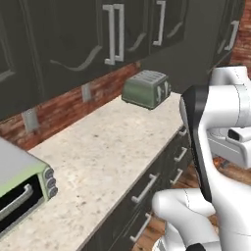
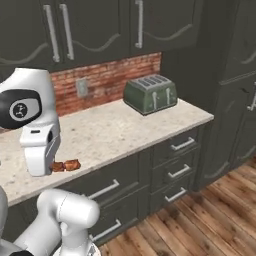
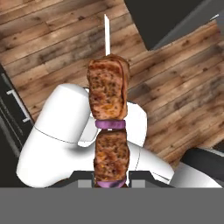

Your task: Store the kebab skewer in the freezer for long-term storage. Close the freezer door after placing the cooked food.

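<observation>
The kebab skewer (image 3: 108, 118) stands up from my gripper (image 3: 111, 178) in the hand view: two orange-brown meat chunks with purple rings between them and a thin white tip. The jaws are shut on its lower end. Behind it lie the wooden floor and my own white arm. In the right base view the skewer's brown chunks (image 2: 65, 165) stick out sideways from my hand (image 2: 40, 150), level with the front edge of the counter (image 2: 115, 130). The freezer and the freezer door are out of view.
A green toaster (image 2: 150, 93) (image 1: 147, 88) stands at the counter's far end by the brick wall. A toaster oven (image 1: 22, 193) sits at the near left of the left base view. Dark drawers (image 2: 175, 165) run below, tall dark cabinets (image 2: 232, 100) rise at the right, with wooden floor (image 2: 200, 220) in front.
</observation>
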Robot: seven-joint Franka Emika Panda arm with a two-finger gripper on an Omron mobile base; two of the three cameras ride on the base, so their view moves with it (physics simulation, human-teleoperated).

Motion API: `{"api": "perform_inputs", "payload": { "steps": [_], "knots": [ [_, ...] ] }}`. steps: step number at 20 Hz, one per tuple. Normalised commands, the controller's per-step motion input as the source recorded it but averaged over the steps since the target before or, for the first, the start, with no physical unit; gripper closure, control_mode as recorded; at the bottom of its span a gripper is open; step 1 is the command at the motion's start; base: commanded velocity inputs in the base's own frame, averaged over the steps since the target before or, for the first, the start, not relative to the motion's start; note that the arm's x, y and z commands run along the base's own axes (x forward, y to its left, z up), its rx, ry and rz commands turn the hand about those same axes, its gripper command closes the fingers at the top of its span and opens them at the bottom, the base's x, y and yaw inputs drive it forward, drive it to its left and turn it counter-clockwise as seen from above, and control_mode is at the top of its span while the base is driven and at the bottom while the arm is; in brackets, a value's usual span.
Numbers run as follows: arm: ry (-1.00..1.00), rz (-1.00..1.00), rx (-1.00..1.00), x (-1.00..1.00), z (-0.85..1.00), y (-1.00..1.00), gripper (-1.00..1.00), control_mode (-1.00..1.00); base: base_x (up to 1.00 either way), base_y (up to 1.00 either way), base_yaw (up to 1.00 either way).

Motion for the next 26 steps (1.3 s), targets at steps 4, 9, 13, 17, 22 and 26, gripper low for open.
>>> {"api": "perform_inputs", "payload": {
  "steps": [4,9,13,17,22,26],
  "knots": [
    [0.00,0.00,0.00,0.00,0.00,0.00,1.00,1.00,-0.24,-0.08,-0.84],
    [0.00,0.00,0.00,0.00,0.00,0.00,1.00,1.00,-0.31,-0.09,-0.81],
    [0.00,0.00,0.00,0.00,0.00,0.00,1.00,1.00,-0.38,-0.06,-0.81],
    [0.00,0.00,0.00,0.00,0.00,0.00,1.00,1.00,-0.42,-0.06,-0.79],
    [0.00,0.00,0.00,0.00,0.00,0.00,1.00,1.00,-0.46,-0.02,-0.76],
    [0.00,0.00,0.00,0.00,0.00,0.00,1.00,1.00,-0.47,-0.02,-0.72]
  ]
}}
